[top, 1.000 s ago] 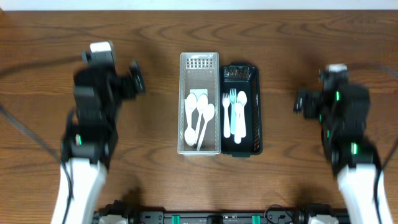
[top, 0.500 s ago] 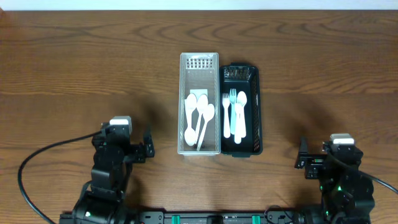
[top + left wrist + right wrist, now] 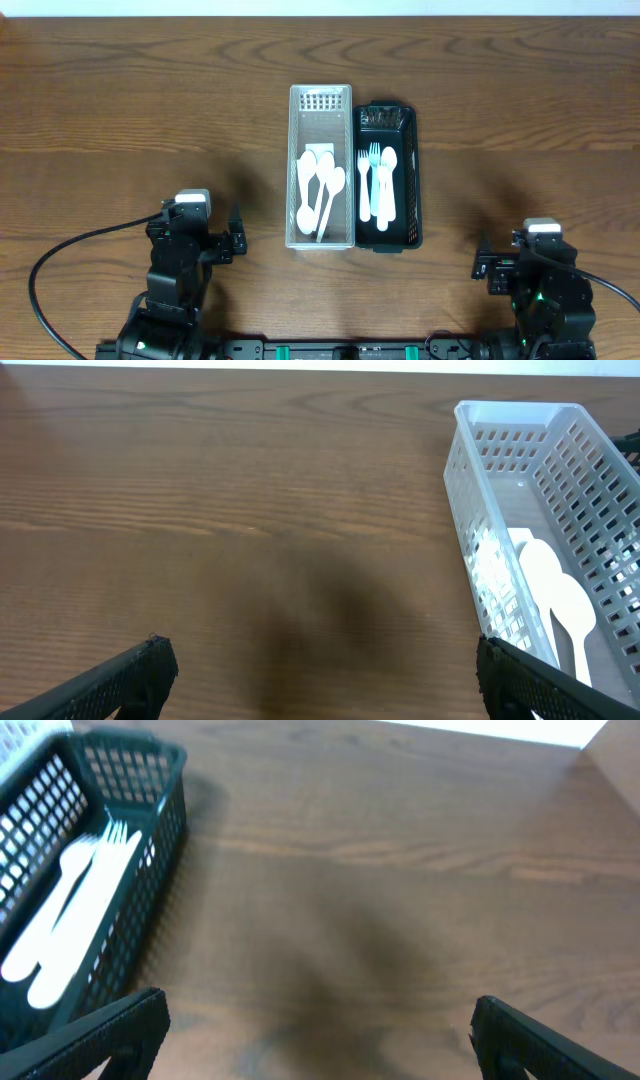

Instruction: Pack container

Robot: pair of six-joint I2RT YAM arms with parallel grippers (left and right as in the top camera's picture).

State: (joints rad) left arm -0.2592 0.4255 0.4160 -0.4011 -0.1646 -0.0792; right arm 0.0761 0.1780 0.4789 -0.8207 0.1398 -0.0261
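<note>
A white slotted basket (image 3: 296, 150) stands at the table's middle with white spoons (image 3: 320, 185) in it; it also shows in the left wrist view (image 3: 470, 530). Touching its right side, a black basket (image 3: 413, 180) holds white and pale blue forks and spoons (image 3: 377, 185); it also shows in the right wrist view (image 3: 160, 830). My left gripper (image 3: 320, 670) is open and empty over bare wood at the near left (image 3: 235, 240). My right gripper (image 3: 315, 1030) is open and empty at the near right (image 3: 485, 265).
The wooden table (image 3: 120, 110) stretches wide on both sides of the baskets. A black cable (image 3: 60, 265) loops by the left arm at the front edge.
Both arms have drawn back from mid-table to the near edge; the left arm sank lower and has settled, the right is still moving. The baskets and cutlery have not moved.
</note>
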